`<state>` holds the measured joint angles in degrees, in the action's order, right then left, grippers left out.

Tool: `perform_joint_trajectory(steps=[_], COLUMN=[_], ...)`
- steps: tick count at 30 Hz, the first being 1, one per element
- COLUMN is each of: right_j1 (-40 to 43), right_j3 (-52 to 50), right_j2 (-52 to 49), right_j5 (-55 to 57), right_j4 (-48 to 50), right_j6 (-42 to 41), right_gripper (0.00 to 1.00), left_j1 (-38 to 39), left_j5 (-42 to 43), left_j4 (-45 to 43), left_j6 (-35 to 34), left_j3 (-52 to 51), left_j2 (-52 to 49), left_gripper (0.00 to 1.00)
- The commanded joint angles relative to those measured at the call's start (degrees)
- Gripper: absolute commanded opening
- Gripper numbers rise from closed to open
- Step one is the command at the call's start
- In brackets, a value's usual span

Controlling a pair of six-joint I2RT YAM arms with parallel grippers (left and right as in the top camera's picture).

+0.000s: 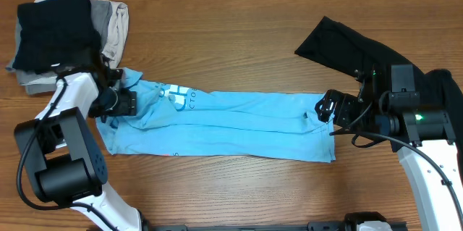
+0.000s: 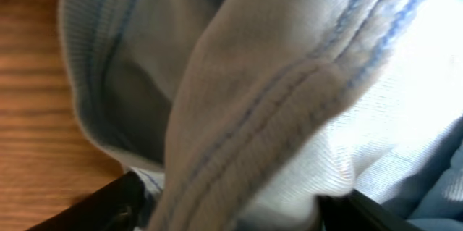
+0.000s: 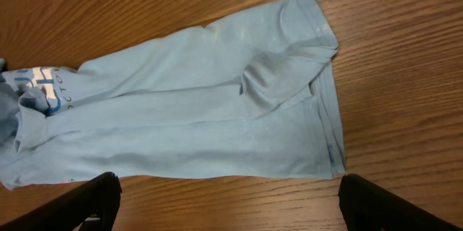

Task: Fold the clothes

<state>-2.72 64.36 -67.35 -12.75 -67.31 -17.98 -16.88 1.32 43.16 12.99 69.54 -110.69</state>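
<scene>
A: Left claw (image 1: 116,104), what is noted?

B: Fingers (image 2: 108,209) are seen apart, and the stitched collar end of the light blue cotton T-shirt (image 1: 231,122) is bunched between them. No clamp is seen. The shirt is laid lengthwise across the brown wooden table (image 1: 239,35).

A: Surroundings?

B: A folded black garment (image 1: 54,28) is stacked on grey and beige clothes (image 1: 116,24), just behind the left claw. A second crumpled black garment (image 1: 347,43) is spread at far right.

A: Right claw (image 1: 325,108)?

B: Spread wide, nothing held. It is poised over the shirt's hem end.

A: Arms?

B: The left wrist is turned rightward and the right wrist leftward, so the shirt is faced from both ends.
</scene>
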Motion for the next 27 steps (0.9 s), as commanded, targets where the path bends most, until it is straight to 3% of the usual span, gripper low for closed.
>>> perform_joint_trajectory(steps=[1, 5, 7, 19, 27], right_j1=[-0.26, -0.26, -0.26, -0.26, -0.26], right_j3=[-0.02, -0.02, -0.02, -0.02, -0.02], right_j2=[0.04, 0.04, 0.04, -2.67, -6.45], right_j5=[-0.44, -0.44, -0.42, -0.22, -0.22], right_j4=[0.11, 0.11, -0.02, 1.31, 2.45], right_j6=[-0.09, -0.09, -0.09, -0.09, -0.09], right_gripper=[1.00, 1.00, 1.00, 0.89, 0.89], left_j1=[-2.91, -2.91, -2.86, -2.51, 3.72], left_j5=[-1.27, 1.40, 2.86, 2.43, 2.01], left_j4=[0.87, 1.20, 1.38, 14.84, 19.10], left_j6=[-4.02, -4.46, -4.48, -4.42, -2.71], left_j3=[-1.20, -1.20, -1.18, 9.07, 11.28], left_j2=[-3.21, -3.21, -3.19, 2.14, 6.21], left_gripper=[0.68, 0.33, 0.04, 0.04, 0.04])
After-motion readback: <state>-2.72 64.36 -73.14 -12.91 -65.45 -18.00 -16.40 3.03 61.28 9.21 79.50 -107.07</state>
